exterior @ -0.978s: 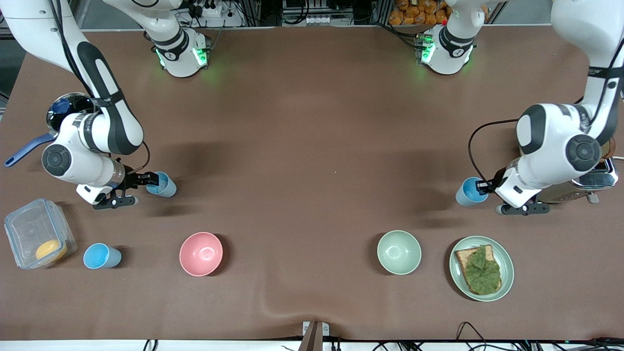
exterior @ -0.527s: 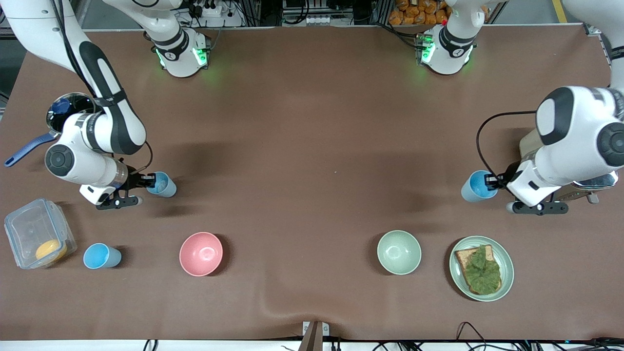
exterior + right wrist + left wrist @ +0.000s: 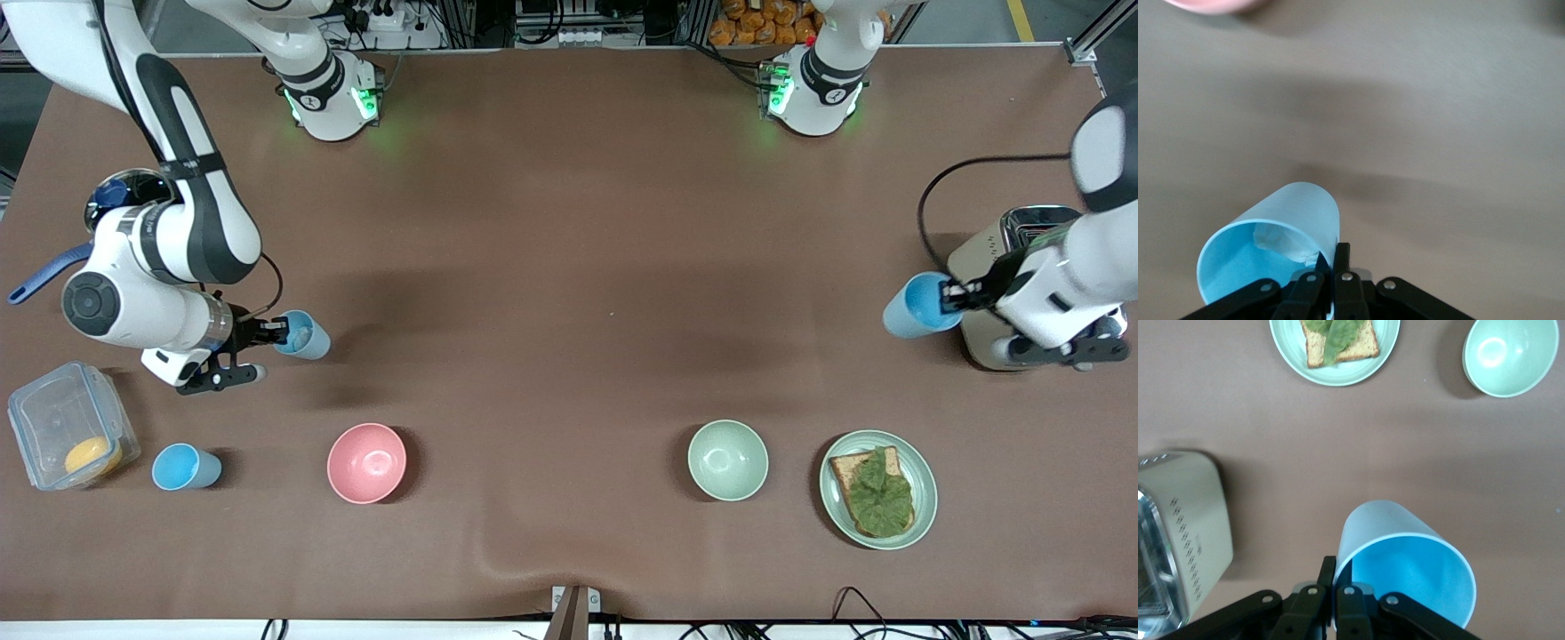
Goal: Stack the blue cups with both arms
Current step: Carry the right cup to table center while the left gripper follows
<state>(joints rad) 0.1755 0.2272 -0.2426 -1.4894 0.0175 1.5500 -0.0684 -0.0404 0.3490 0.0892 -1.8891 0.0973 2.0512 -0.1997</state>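
Two small light-blue plastic cups were pinched by their rims: left gripper [image 3: 956, 294] jaws clamped on one [image 3: 916, 305] above the desk [image 3: 569, 267] beside a cream toaster [image 3: 1000, 258], right gripper [image 3: 277, 332] jaws clamped on the paler cup [image 3: 304, 336].

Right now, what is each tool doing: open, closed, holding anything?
Left tool: shut on the rim of a blue cup, near the toaster.
Right tool: shut on the rim of another blue cup.
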